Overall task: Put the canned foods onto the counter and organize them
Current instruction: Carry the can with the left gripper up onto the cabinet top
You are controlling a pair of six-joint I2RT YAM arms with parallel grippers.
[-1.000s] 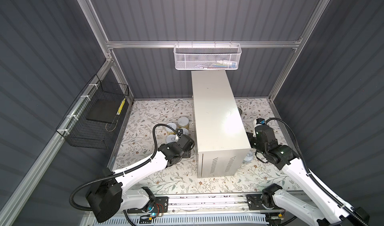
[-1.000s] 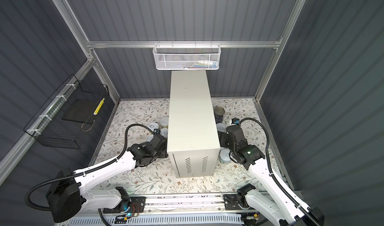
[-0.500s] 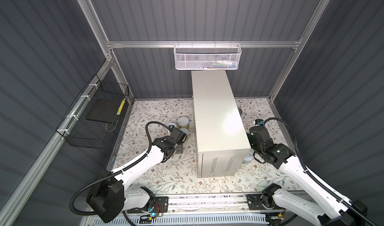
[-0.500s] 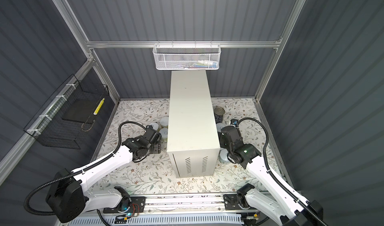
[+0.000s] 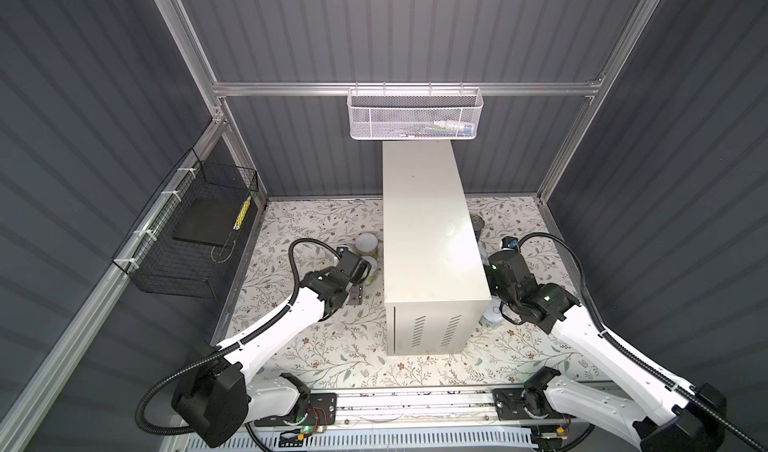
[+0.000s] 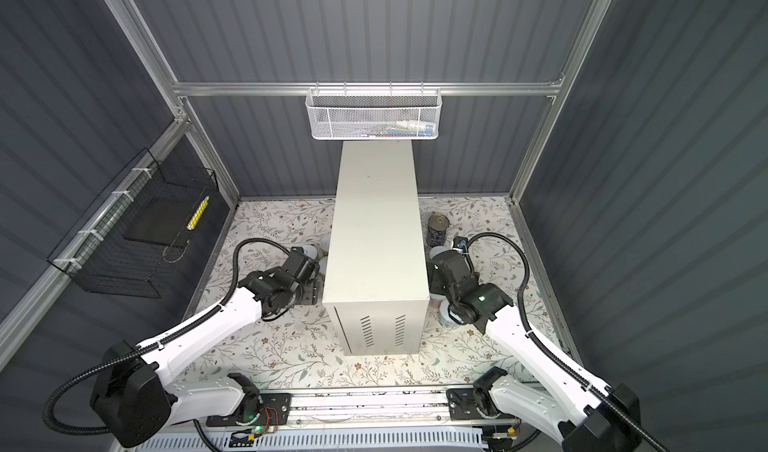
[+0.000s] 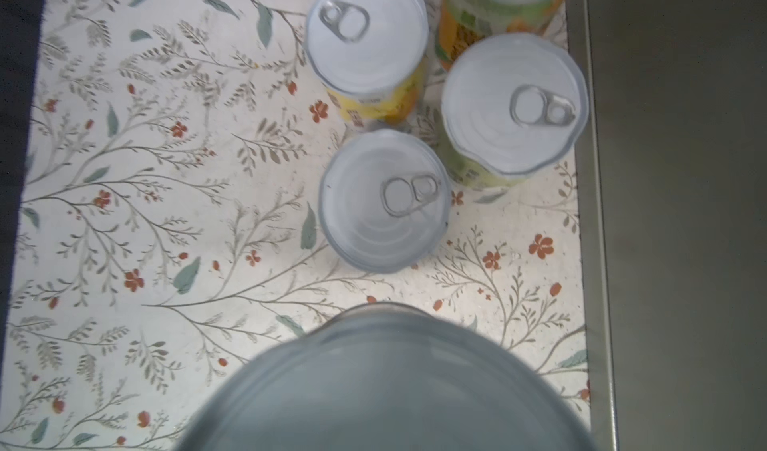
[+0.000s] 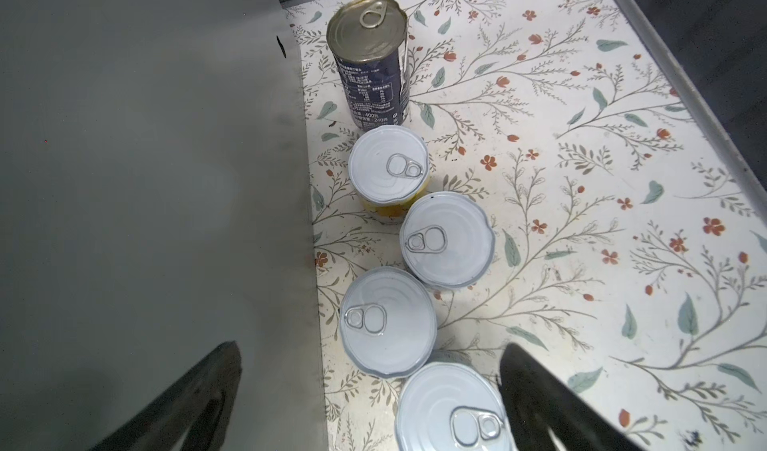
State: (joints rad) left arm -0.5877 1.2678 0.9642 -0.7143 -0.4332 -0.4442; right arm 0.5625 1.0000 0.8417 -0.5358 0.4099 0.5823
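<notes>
Counter [image 5: 428,229]: beige box standing mid floral mat [image 5: 332,346]. Left gripper [image 5: 360,272], at the counter's 9 o'clock: clamped on a raised can [image 7: 386,386], near four standing cans [image 7: 384,200]. Right gripper [image 8: 369,347], at 3 o'clock: fingers [image 8: 186,403] spread wide over four pale-lidded cans [image 8: 447,239] on the mat. Dark-blue can [image 8: 369,67]: upright at 2 o'clock.

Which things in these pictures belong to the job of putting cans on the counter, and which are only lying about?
For the job: small cans; tall dark-blue can; the can that the left jaws hold; the counter.

Only lying about: white mesh basket; black wire basket; flowered mat.
</notes>
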